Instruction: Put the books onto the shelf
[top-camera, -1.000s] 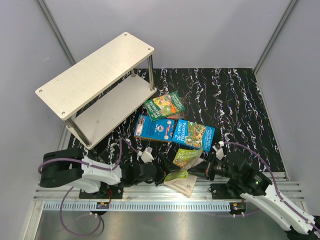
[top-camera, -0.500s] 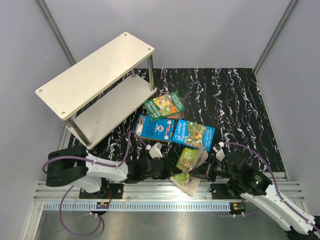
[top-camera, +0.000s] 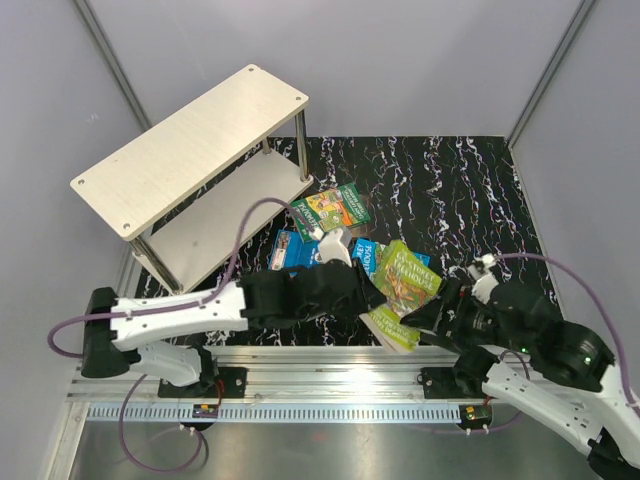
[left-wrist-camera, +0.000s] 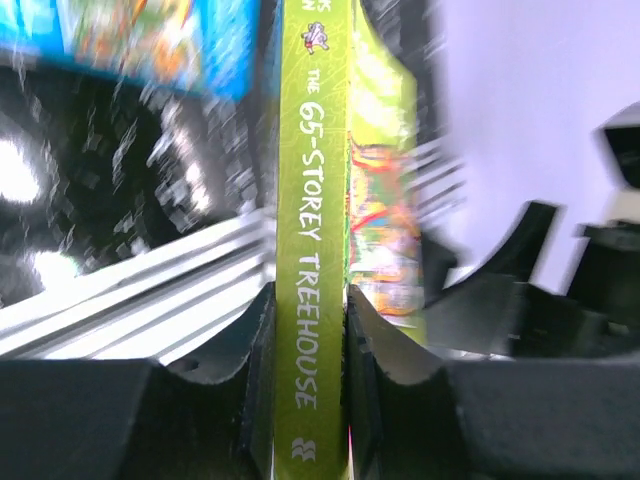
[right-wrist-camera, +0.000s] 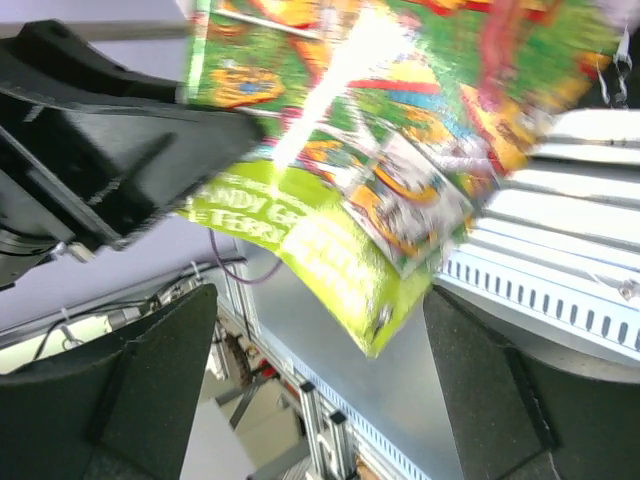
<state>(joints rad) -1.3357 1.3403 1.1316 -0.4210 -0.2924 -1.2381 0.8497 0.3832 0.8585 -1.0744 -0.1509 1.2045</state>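
**Green book** (left-wrist-camera: 312, 250): its spine is clamped between the fingers of the left pincer (left-wrist-camera: 310, 305), and its cover runs on past the fingertips, seemingly clear of the table (top-camera: 470, 200). The right pincer (right-wrist-camera: 320, 310) faces the book's lower corner with fingers spread wide, gripping nothing. Other books (top-camera: 335, 210) lie on the table just beyond the left pincer. The shelf (top-camera: 190, 140) stands well off to its left. Step in hand, as judged: carrying one book to the shelf. The next move calls for a leftward swing and a lift to board height. The left arm stretches low across the front, and the right arm is folded near its base.
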